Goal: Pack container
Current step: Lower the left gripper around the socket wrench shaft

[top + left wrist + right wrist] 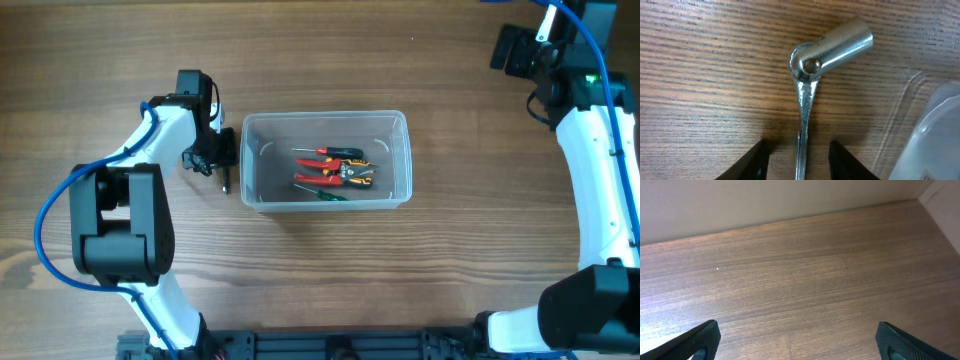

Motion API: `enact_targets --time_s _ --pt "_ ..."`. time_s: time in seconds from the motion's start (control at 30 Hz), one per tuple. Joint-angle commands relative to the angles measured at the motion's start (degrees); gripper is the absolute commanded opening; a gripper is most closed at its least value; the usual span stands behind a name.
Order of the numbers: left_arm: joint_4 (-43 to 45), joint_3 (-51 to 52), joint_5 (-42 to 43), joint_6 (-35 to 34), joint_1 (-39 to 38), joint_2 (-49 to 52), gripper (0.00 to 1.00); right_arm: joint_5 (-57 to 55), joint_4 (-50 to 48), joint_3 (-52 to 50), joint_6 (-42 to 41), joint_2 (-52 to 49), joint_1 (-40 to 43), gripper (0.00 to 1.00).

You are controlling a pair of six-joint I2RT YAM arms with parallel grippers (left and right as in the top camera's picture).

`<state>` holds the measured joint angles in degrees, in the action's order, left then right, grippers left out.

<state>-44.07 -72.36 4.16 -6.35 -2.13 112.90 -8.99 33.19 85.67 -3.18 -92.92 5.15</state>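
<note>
Wood table (320, 290). Container (244, 165): just beside left pincer (797, 155), already holds pliers (350, 170) and screwdrivers (315, 181). Wrench (832, 47): unpacked, shaft between left pincer's narrowly parted fingers, apparently untouched. Right pincer (797, 340): wide, empty. Left: grasp wrench, load.

The wooden table (400, 280) shows brown grain running from 9 to 3 o'clock. A clear plastic container (324, 116) stands near its centre. At the container's 9 o'clock, just beside its wall, a shiny metal tool (807, 90) with a swivelling socket head lies flat on the wood.
</note>
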Motion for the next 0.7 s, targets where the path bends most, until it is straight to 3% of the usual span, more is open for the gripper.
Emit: enact_targets --time_s 0.0,0.17,0.3,0.67 --pt "0.6 0.1 -0.6 -0.6 0.3 0.6 0.42 0.5 -0.1 0.6 0.2 0.3 0.0 1.0" --pt "1.0 0.1 -0.8 -0.5 0.3 0.6 0.47 0.5 -0.1 0.6 0.2 0.3 0.0 1.0" --pt "1.9 0.1 -0.8 -0.6 0.3 0.6 0.4 0.5 -0.1 0.6 0.2 0.3 0.0 1.0" --pt "1.4 0.1 -1.0 -0.5 0.5 2.2 0.4 0.5 -0.1 0.6 0.2 0.3 0.0 1.0"
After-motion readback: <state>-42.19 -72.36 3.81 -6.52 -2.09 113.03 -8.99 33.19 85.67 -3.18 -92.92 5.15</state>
